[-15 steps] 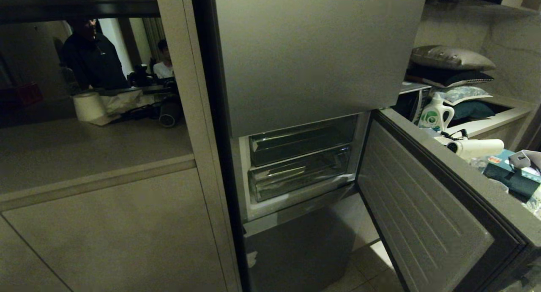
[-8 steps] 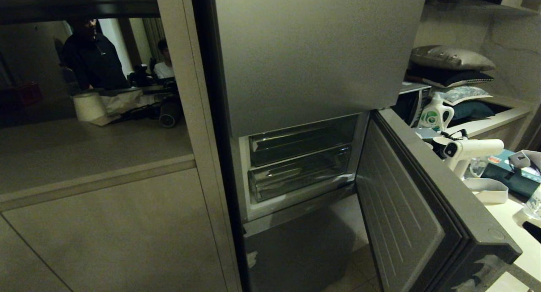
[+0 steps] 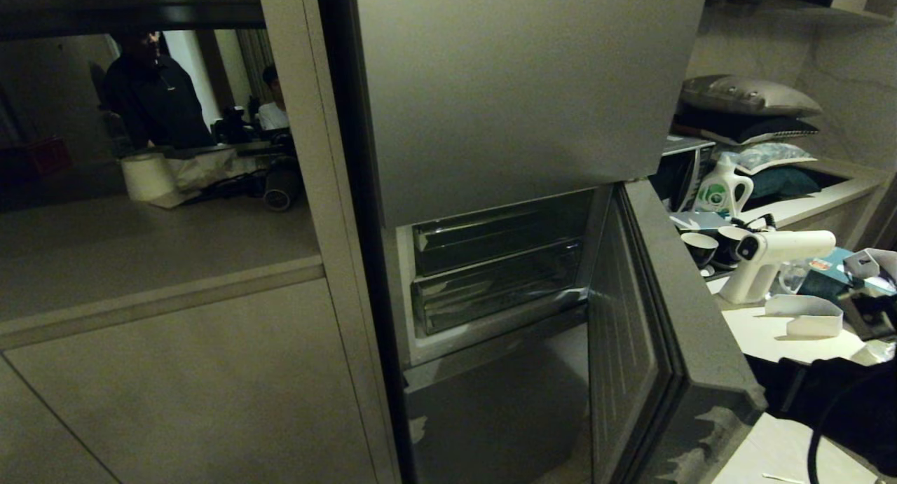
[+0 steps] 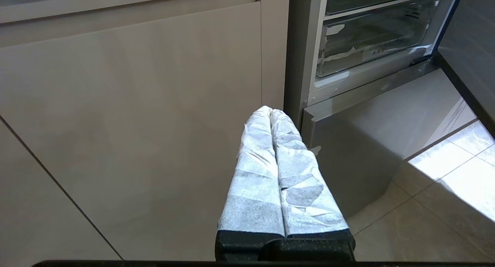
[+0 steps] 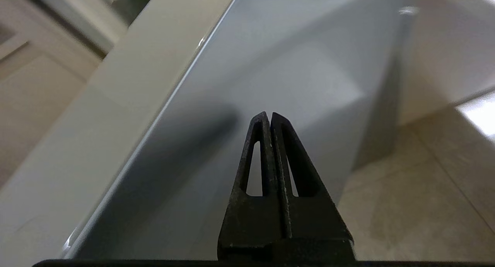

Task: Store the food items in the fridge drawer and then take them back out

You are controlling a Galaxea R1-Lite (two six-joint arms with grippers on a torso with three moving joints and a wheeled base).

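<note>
Right now the fridge drawer (image 3: pixel 497 284) sits pushed in, the lower of two clear drawers in the open compartment, and I can make out no food in it. The fridge door (image 3: pixel 652 330) stands half-swung on the right. My guess is the step is door handling, either closing up or opening wider; next calls for a steady push on its panel. The right tool (image 5: pixel 269 118), fingers pressed together and empty, is close against that door's outer face. The left tool (image 4: pixel 270 114), shut and empty too, hangs low by the cabinet front (image 4: pixel 135 104). The cluttered desk (image 3: pixel 771 330) lies right.
</note>
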